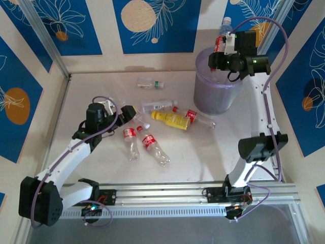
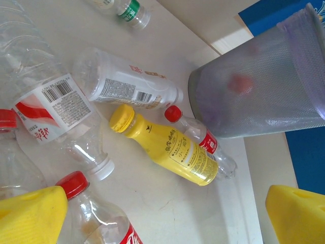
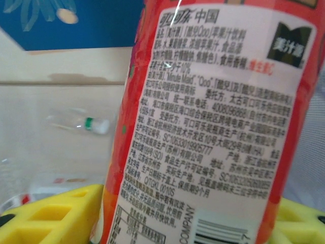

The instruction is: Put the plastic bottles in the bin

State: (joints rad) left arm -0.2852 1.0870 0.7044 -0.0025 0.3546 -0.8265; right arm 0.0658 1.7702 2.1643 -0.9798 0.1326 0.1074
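Note:
My right gripper [image 1: 219,55] is shut on a plastic bottle [image 1: 225,28] with a red and white label [image 3: 213,122], holding it upright over the far rim of the bin [image 1: 217,94], a pale-purple bucket. My left gripper [image 1: 129,114] stands open well above the table, its yellow fingers [image 2: 30,216] wide apart with nothing between them. Ahead of it lie a yellow bottle [image 2: 170,147], a white-labelled clear bottle [image 2: 127,86], a red-capped bottle [image 2: 200,140] by the bin [image 2: 254,91], and a green-capped one [image 2: 129,11]. Two red-labelled bottles [image 1: 130,140] [image 1: 154,147] lie nearer.
A big clear bottle with a red and white label [image 2: 56,117] lies beneath the left gripper. Walls with blue panels close off the table at the back and both sides. The aluminium rail [image 1: 203,193] with both arm bases runs along the near edge.

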